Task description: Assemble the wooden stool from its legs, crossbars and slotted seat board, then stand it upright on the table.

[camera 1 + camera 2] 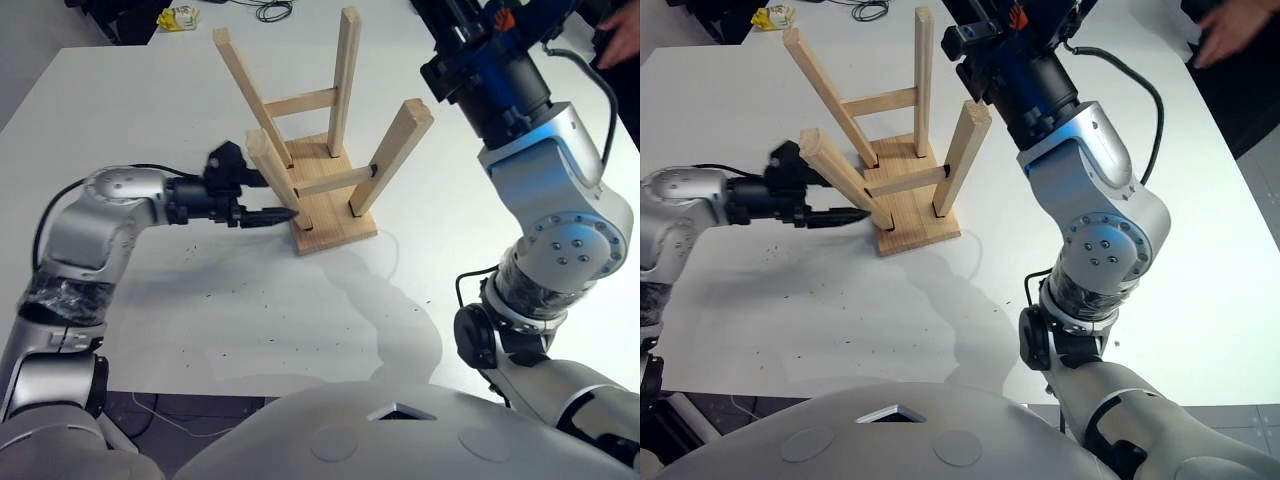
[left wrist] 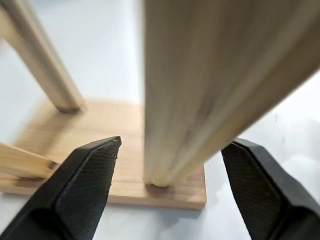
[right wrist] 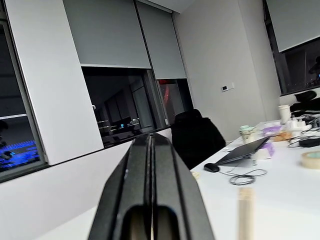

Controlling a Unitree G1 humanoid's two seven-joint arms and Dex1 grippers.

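The wooden stool stands upside down on the white table (image 1: 130, 110), its seat board (image 1: 340, 228) flat and four legs pointing up, joined by crossbars (image 1: 302, 102). My left gripper (image 1: 283, 214) comes in from the left partway up the near-left leg (image 1: 275, 170). In the left wrist view its black fingers (image 2: 87, 175) stand open on either side of that leg (image 2: 200, 90), with a gap on both sides. My right arm (image 1: 500, 70) is raised above the stool's far right. The right gripper (image 3: 151, 150) is shut with nothing in it, and a leg's top (image 3: 246, 210) shows beyond it.
A yellow object (image 1: 180, 17) and dark cables (image 1: 272, 10) lie at the table's far edge. A person's hand (image 1: 622, 40) is at the far right. Small dark specks dot the table in front of the stool. Bare tabletop stretches to the left and near side.
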